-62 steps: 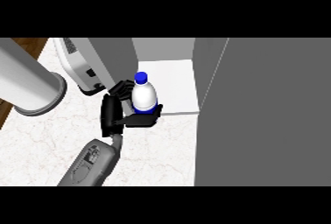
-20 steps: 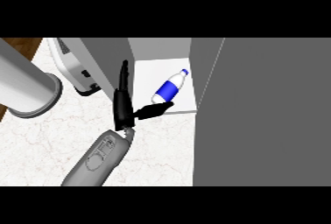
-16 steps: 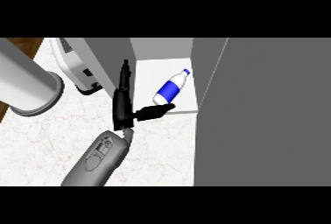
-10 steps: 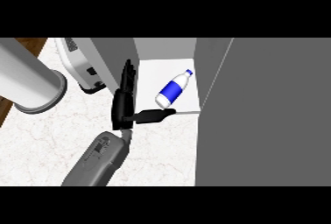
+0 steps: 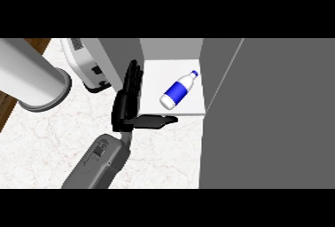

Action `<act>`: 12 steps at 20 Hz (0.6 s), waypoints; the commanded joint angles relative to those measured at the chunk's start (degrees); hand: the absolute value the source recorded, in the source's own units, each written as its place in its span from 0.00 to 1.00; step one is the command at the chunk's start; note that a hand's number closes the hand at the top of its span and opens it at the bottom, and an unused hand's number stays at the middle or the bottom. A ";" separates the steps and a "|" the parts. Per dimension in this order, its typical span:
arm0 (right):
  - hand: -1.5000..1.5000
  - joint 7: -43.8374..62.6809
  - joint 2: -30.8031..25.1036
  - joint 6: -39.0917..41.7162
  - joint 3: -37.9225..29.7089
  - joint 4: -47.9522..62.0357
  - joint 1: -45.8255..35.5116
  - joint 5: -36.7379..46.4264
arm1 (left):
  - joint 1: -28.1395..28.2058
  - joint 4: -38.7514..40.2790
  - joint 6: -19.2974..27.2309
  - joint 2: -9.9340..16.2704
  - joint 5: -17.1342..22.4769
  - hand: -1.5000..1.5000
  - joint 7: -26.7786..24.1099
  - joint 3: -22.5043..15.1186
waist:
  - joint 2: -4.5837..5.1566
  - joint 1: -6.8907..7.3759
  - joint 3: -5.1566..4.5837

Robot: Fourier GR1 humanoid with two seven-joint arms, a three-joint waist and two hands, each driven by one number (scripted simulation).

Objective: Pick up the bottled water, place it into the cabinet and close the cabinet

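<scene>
The left hand (image 5: 128,99) stands edge-on at the open front of the cabinet, its fingers (image 5: 133,75) straight and pointing up along the left inner wall, its thumb (image 5: 156,120) stuck out sideways across the front lip of the shelf. It has hold of nothing. Just to the right of the fingers, apart from them, the bottled water (image 5: 178,89) lies on its side on the white cabinet shelf (image 5: 152,75), blue cap toward the back right corner and base toward the front. The bottle is fully inside and clear of the hand.

Placing looks finished, so the step in hand is judged to be drawing the hand out and then closing the cabinet. To do it well, the hand should come straight back toward the marble surface (image 5: 46,146) with the thumb lifted over the shelf lip, so it neither catches the edge nor nudges the bottle, which could roll. The large grey panel (image 5: 268,111) at the right is probably the open door; the hand should go round to its outer face and push with flat fingers in one steady swing until it shuts.

The right hand does not show; a grey cylinder (image 5: 29,75) stands at the upper left. A white appliance (image 5: 88,66) stands beside the cabinet.
</scene>
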 commanded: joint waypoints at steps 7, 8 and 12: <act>0.00 4.83 1.98 -4.35 5.75 -5.00 1.00 2.33 | 7.98 -18.33 -3.66 4.96 1.50 0.00 4.54 1.71 | -0.30 1.17 0.16; 0.00 2.43 0.81 -3.27 3.29 -3.14 1.24 1.98 | 12.01 -24.39 -1.39 4.18 -0.14 0.00 6.24 -1.82 | -0.43 1.43 0.20; 0.00 0.26 -1.64 -1.15 2.92 -3.79 3.78 0.68 | 15.01 -29.69 -0.11 3.11 -2.13 0.00 7.16 -2.87 | -0.26 0.82 0.20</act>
